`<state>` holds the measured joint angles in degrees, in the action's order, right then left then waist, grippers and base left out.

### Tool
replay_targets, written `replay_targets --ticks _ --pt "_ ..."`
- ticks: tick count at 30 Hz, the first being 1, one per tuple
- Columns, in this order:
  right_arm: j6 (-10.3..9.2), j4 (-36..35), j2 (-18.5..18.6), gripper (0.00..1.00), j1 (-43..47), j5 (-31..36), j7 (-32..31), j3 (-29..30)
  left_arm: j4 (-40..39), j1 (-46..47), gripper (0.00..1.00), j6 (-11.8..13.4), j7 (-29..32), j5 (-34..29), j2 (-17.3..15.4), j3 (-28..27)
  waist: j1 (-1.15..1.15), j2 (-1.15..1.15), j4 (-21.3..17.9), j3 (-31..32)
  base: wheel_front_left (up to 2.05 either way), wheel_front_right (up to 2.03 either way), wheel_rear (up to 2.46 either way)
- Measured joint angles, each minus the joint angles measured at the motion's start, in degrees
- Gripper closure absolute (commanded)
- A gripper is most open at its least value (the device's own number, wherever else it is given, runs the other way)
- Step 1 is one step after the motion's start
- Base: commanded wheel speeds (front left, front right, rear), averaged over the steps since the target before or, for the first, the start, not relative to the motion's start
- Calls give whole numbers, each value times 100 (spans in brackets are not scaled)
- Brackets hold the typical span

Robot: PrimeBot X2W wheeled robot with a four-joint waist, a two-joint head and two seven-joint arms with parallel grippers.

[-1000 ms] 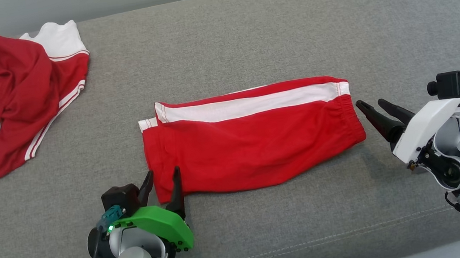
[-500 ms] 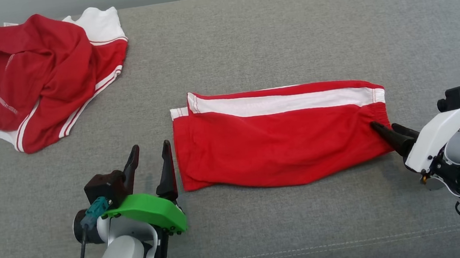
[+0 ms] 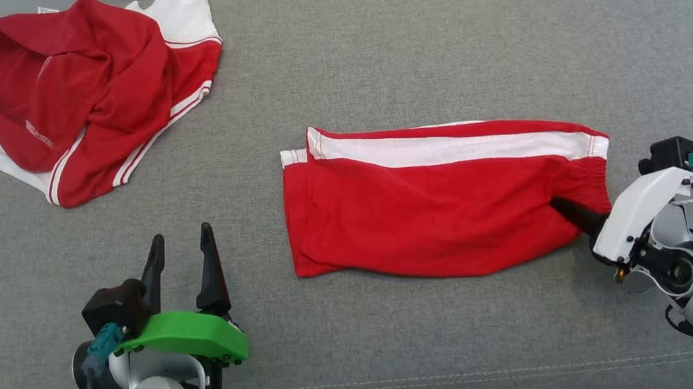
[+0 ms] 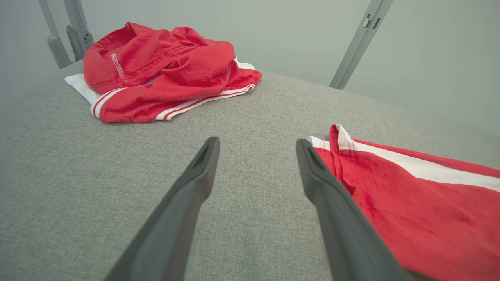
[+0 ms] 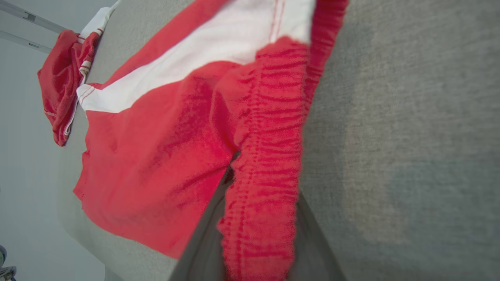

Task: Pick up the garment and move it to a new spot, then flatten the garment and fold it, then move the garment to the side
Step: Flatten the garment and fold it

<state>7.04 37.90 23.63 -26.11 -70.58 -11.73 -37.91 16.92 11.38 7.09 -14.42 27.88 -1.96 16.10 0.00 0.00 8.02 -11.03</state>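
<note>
The garment (image 3: pixel 438 210), red shorts with a white side stripe, lies folded flat in the middle of the grey cushion (image 3: pixel 434 50). My right gripper (image 3: pixel 559 204) is at its right end, closing on the gathered elastic waistband. In the right wrist view the waistband (image 5: pixel 265 164) runs between the two fingers (image 5: pixel 203 242). My left gripper (image 3: pixel 182 237) stands open above the cushion, a short way left of the garment's left edge and apart from it. The left wrist view has the garment (image 4: pixel 422 203) just right of the open left gripper (image 4: pixel 258 144).
A second red and white garment (image 3: pixel 90 86) lies heaped at the cushion's far left corner, also in the left wrist view (image 4: pixel 164 70). A stitched seam (image 3: pixel 405 381) runs along the cushion's near edge. Grey metal posts (image 4: pixel 351 47) stand behind the cushion.
The head camera has shifted. My right gripper moved onto the waistband and began closing on it. My left gripper stayed open and drew back left, off the garment's corner.
</note>
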Motion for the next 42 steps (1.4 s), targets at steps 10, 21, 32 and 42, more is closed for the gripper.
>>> replay_targets --ticks 10,21,32,42 --pt "2 21 -10 100 -324 10 67 33 -301 -248 0 2 0 -103 -2 -352 0 0 -130 -11 0 0 0" --pt "2 219 766 100 -486 156 87 134 -668 -382 0 3 0 -94 -2 -311 0 0 -485 69 0 0 0" --pt "2 -371 652 100 -862 414 -67 -286 -783 -543 0 3 1 274 -5 -202 0 0 -620 246 0 0 0" --pt "2 -1001 302 100 -1084 642 -615 -1028 -814 -594 0 3 1 517 -9 -99 0 0 -412 438 0 0 0"
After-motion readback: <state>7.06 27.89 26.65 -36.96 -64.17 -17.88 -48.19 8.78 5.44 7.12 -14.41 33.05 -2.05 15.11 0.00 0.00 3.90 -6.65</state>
